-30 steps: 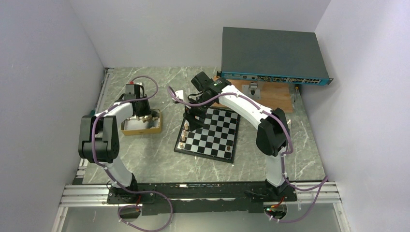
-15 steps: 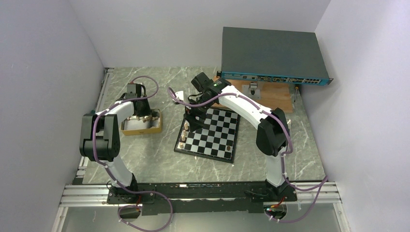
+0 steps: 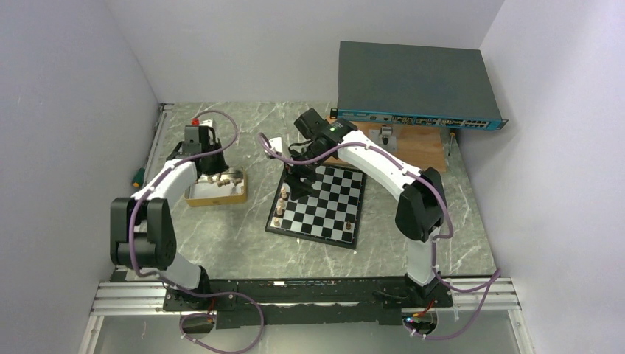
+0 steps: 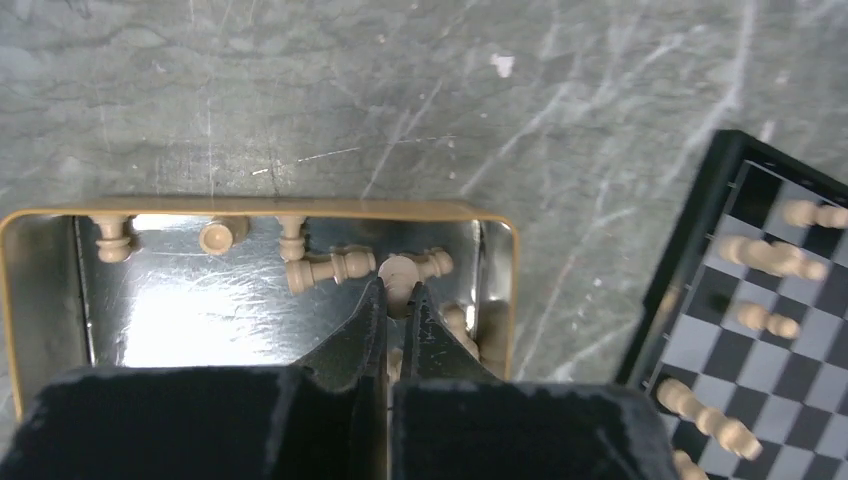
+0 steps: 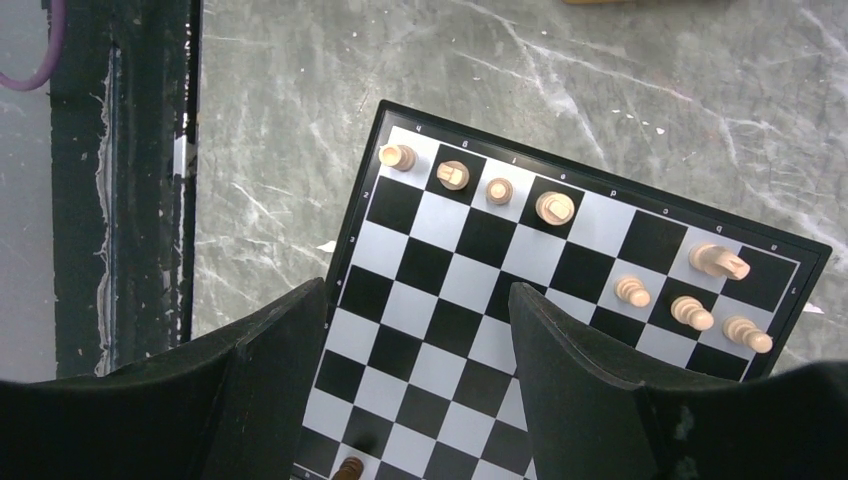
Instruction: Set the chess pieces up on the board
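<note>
Table: grey marble table (image 3: 221, 243) between white walls, with the tin (image 4: 250, 207) on my left and the board (image 5: 430, 265) in the middle.
Left jaws: closed above the tin, pinching one light piece (image 4: 398, 272) by its round end. Only the tips have it.
Right jaws: wide apart above the board, holding nothing.
Pieces: some light pieces (image 4: 325, 270) lie loose in the tin. Others stand in the board's edge rows (image 5: 553, 207), and one there looks tilted (image 5: 718, 261).
Risk, grip: I judge the hold is thin and on a rounded part, so the piece may twist or shoot out as I lift.
Risk, neighbours: other pieces lie in the tin below mine. Lifting may drag them, or knock mine against the tin wall.
Risk, board: the squares are small. If I set mine down tilted, it may fall and push over the standing ones.
Risk, arms: the right arm hangs over the board, so I think we could meet if the left goes in now.
</note>
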### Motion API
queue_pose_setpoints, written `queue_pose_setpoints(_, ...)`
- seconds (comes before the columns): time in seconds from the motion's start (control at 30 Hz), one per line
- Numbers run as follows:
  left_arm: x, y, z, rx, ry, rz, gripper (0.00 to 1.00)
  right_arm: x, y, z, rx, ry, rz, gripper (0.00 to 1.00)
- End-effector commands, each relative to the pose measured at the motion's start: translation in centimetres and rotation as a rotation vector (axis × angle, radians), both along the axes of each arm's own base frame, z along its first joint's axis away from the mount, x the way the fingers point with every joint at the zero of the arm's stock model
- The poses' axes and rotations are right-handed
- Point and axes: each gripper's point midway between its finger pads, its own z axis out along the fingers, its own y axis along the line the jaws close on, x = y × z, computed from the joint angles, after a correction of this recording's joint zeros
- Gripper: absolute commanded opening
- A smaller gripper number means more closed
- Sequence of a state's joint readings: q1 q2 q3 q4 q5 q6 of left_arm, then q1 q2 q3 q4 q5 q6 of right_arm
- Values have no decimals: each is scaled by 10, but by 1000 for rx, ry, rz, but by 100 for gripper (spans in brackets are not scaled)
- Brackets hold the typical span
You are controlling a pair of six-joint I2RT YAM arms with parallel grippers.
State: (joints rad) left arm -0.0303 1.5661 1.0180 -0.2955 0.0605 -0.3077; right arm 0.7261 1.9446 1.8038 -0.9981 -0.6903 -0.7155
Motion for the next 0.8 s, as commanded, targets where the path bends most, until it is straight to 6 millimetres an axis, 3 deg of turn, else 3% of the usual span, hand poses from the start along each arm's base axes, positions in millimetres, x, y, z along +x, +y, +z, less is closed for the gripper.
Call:
queue_pose_setpoints(0.0, -16, -12, 27, -25, -69, -81, 0, -12, -1, 26, 65, -22, 43, 70)
queue_pose_setpoints(0.17, -36, -31, 47, -69, -125, -200, 0, -22, -6, 36, 83, -25, 82, 70)
queue_pose_setpoints(0.5, -74, -99, 108, -95, -281, -508, 0, -61, -38, 64, 125, -14, 217, 70)
queue_pose_setpoints(0.77, -74, -154, 112, -63, -256, -614, 0, -69, -71, 71, 133, -14, 190, 70)
